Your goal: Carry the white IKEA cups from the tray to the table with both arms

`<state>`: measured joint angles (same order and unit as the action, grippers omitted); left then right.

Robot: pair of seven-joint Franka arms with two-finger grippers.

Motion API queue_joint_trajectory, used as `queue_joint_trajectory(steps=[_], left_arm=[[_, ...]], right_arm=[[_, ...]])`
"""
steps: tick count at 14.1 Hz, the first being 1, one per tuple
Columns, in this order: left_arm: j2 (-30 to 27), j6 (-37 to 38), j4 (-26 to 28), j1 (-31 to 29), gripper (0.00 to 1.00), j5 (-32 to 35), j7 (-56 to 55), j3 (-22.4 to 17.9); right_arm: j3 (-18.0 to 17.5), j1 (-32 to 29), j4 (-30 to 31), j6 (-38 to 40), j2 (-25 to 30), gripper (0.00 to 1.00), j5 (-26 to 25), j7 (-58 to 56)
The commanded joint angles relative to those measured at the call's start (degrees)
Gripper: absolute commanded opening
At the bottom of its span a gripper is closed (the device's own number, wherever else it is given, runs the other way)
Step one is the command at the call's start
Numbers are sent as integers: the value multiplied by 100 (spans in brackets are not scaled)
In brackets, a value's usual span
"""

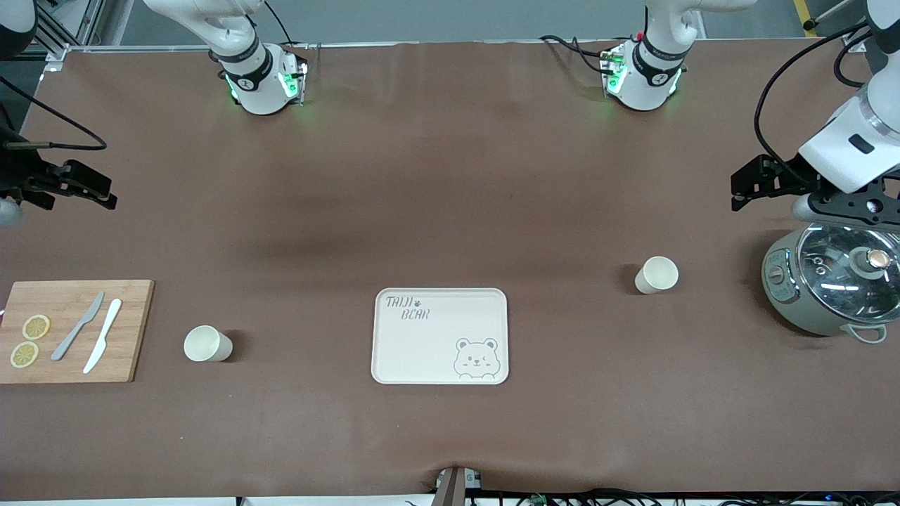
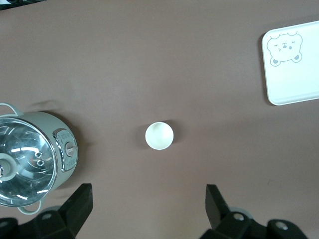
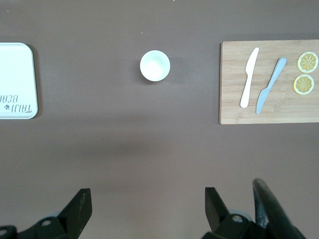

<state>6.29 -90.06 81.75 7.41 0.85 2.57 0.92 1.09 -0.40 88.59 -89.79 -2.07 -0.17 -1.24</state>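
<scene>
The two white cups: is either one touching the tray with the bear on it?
Apart. In the front view, brown table shows between the tray and each cup, one toward the left arm's end, the other toward the right arm's end.

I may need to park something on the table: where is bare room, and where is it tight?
Widest bare stretch: between the arm bases and the tray. Smaller patches lie between the tray and each cup. Tight spots: cup to cutting board under the open right gripper, and cup to cooker under the open left gripper.
</scene>
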Motion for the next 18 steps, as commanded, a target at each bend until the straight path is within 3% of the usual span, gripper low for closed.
queue_joint_trajectory(steps=[1,18], left_arm=[[-31,-55,8,-37,100,126,76,57],[48,-108,-10,-46,100,126,6,49]], right_arm=[[-12,22,176,-74,163,100,-53,54],[-12,225,132,-100,155,100,-124,89]])
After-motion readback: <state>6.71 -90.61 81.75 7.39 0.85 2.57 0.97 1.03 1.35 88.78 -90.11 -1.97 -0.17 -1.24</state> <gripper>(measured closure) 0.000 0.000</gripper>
